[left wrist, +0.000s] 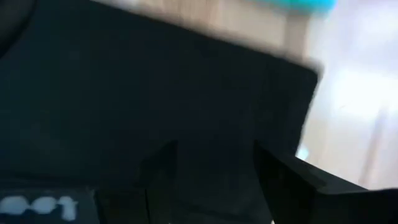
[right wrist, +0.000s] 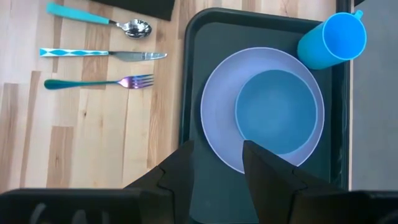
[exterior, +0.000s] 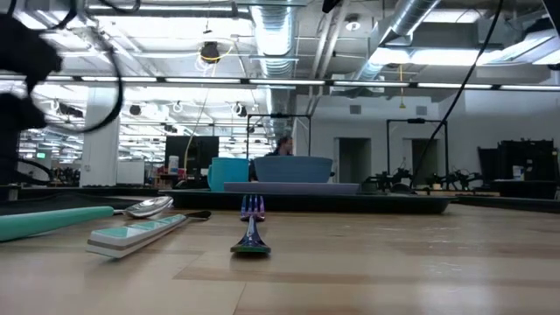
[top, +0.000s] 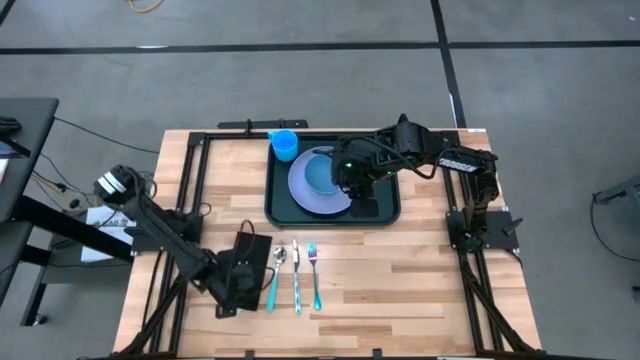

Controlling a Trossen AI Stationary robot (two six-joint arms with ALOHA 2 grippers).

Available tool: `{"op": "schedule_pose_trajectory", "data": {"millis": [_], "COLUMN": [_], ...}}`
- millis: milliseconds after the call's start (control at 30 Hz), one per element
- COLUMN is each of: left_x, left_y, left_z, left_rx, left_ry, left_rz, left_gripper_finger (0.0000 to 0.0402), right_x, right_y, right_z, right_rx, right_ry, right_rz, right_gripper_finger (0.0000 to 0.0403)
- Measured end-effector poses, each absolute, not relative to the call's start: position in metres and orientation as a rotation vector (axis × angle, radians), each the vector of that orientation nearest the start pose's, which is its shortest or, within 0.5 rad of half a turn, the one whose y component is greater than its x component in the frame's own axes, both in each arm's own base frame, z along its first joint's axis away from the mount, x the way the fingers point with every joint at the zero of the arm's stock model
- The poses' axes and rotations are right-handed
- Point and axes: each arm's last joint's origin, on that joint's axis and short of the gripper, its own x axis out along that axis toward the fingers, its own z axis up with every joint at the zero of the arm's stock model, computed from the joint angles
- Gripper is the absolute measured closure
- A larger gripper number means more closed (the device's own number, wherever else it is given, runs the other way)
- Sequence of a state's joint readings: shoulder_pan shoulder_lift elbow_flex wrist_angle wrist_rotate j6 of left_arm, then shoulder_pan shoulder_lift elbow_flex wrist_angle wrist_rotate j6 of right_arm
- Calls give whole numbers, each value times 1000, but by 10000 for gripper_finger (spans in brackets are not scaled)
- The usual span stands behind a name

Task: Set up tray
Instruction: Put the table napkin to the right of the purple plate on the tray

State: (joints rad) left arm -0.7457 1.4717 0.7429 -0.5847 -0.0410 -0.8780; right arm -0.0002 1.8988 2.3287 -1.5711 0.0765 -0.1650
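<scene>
The tray sits at the far middle of the wooden table, carrying a lavender plate with a blue bowl on it and a blue cup in its far left corner. In the right wrist view the bowl lies off-centre on the plate, toward the side nearer the cup. The right gripper hovers over the right part of the tray, above the plate's edge, with its jaws apart and nothing between them; the 2 dark fingers frame the tray floor and the plate's rim in its wrist view. Nearer the front edge, 3 pieces of cutlery lie side by side on bare wood, apart from the tray: a spoon, a knife and a fork, all with teal handles. Just left of the spoon lies a flat black napkin, and the left gripper is down on it; its wrist view is filled with black, and its jaws are part open. In the low view the cutlery stands in front of the tray, partly screening its near rim.
</scene>
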Motion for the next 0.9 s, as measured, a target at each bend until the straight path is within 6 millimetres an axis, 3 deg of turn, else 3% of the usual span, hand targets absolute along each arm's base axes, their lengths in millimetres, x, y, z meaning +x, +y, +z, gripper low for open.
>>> {"op": "schedule_pose_trajectory", "data": {"millis": [133, 267, 433, 633, 900], "left_x": [182, 189, 199, 206, 206], "left_y": [-170, -177, -187, -201, -206], "left_z": [134, 130, 144, 172, 175], "left_rx": [-219, -171, -90, 31, -63], "left_ry": [1437, 1494, 1510, 1411, 1461], "left_rz": [19, 46, 48, 23, -9], "left_gripper_finger": [210, 210, 210, 210, 210], "right_x": [343, 343, 343, 343, 345], "right_y": [-2, -2, -2, -5, -15], "right_z": [422, 422, 422, 422, 420], "right_rx": [-190, -188, -173, -215, -194], "right_ry": [1144, 1144, 1144, 1145, 1154], "right_rz": [26, 25, 15, 39, 12], "right_gripper_finger": [276, 276, 276, 276, 276]}}
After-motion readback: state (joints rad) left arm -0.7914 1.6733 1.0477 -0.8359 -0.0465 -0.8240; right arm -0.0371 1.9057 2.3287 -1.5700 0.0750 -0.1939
